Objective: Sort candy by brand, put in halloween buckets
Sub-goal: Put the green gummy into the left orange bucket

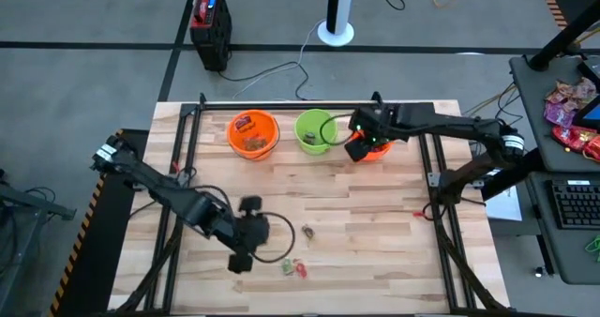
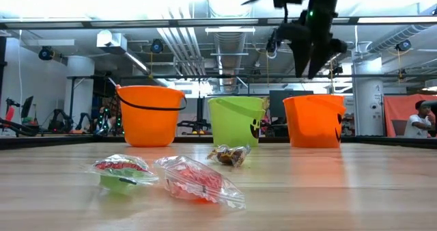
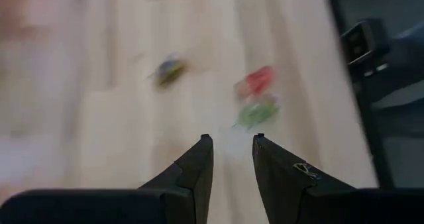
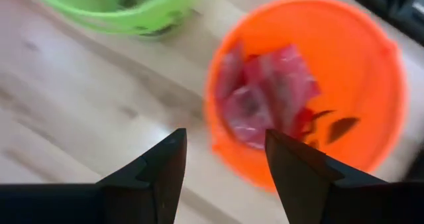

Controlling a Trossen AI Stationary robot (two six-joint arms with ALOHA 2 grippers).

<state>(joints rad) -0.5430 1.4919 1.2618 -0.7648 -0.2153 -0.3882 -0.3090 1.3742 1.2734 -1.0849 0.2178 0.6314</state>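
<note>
— Where are my grippers?
— My right gripper (image 4: 225, 159) is hovering released over the right orange bucket (image 4: 371, 65), upper right. Left gripper (image 3: 232, 144), slightly parted and empty, is hanging near the candy (image 1: 294, 267), bottom center.

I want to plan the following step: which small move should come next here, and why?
Probably the left claw should lower onto the red candy and green candy lying just ahead of it on the table. The right claw stands open above the right orange bucket, with pink packets already inside, so its drop looks done.
</note>
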